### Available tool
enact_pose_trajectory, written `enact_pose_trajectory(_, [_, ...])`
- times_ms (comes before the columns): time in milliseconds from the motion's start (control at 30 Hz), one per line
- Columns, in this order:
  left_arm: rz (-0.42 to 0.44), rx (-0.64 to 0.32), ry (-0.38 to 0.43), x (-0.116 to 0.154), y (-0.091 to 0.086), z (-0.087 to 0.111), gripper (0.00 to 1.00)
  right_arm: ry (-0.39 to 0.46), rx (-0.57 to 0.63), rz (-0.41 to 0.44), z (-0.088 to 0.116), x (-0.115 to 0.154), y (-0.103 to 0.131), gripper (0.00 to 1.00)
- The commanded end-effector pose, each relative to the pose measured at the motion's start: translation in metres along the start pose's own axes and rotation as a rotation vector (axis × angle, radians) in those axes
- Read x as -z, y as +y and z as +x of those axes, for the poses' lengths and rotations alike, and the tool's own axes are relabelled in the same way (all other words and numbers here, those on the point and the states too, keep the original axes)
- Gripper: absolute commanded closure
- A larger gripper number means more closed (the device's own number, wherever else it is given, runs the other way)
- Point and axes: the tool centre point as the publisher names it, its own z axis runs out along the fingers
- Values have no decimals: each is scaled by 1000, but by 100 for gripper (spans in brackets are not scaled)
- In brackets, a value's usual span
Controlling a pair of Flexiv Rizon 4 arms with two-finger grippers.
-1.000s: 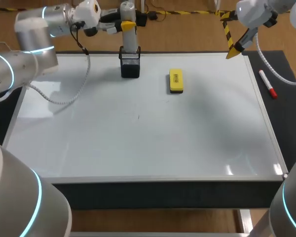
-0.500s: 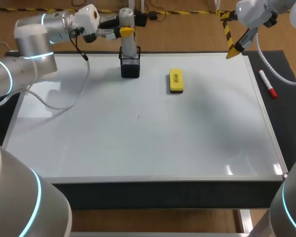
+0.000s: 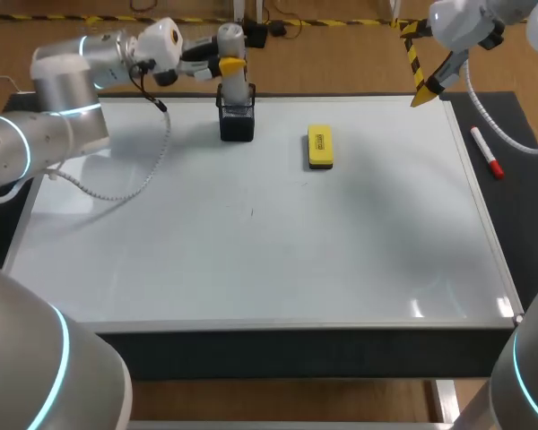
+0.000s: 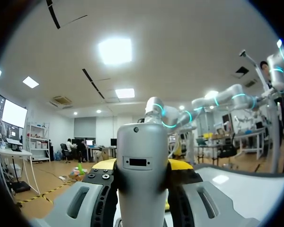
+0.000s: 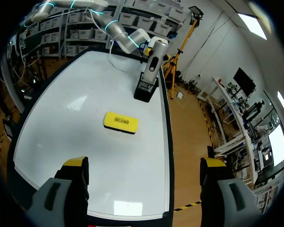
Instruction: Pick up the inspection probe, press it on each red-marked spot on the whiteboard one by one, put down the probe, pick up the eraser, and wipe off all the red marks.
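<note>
The grey inspection probe (image 3: 232, 63) stands upright with its lower end inside a black mesh holder (image 3: 237, 120) at the far edge of the whiteboard (image 3: 251, 269). My left gripper (image 3: 224, 55) is shut on the probe's upper part. In the left wrist view the probe (image 4: 142, 165) fills the gap between the yellow-tipped fingers (image 4: 182, 166). The yellow eraser (image 3: 320, 146) lies flat to the right of the holder. My right gripper (image 3: 421, 92) hangs open over the board's far right corner. It shows the eraser (image 5: 120, 122) and holder (image 5: 143, 90) ahead of it. I see no red marks.
A red marker (image 3: 487, 152) lies on the dark mat to the right of the whiteboard. A tiny dark speck (image 3: 251, 212) shows near the board's middle. The left arm's white cable (image 3: 125, 184) droops over the board's far left part.
My left gripper has come down a little with the probe, sinking it deeper into the black holder. The right arm has not moved.
</note>
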Motion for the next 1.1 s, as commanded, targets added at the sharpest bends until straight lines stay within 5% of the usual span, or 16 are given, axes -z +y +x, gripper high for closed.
enact_pose_trajectory(33, [11,2,16,3,6,-6,100,3,1,3,0,0,0,0])
enact_pose_trajectory(1100, [4,46,22,15,46,-13,100,3,1,3,0,0,0,0])
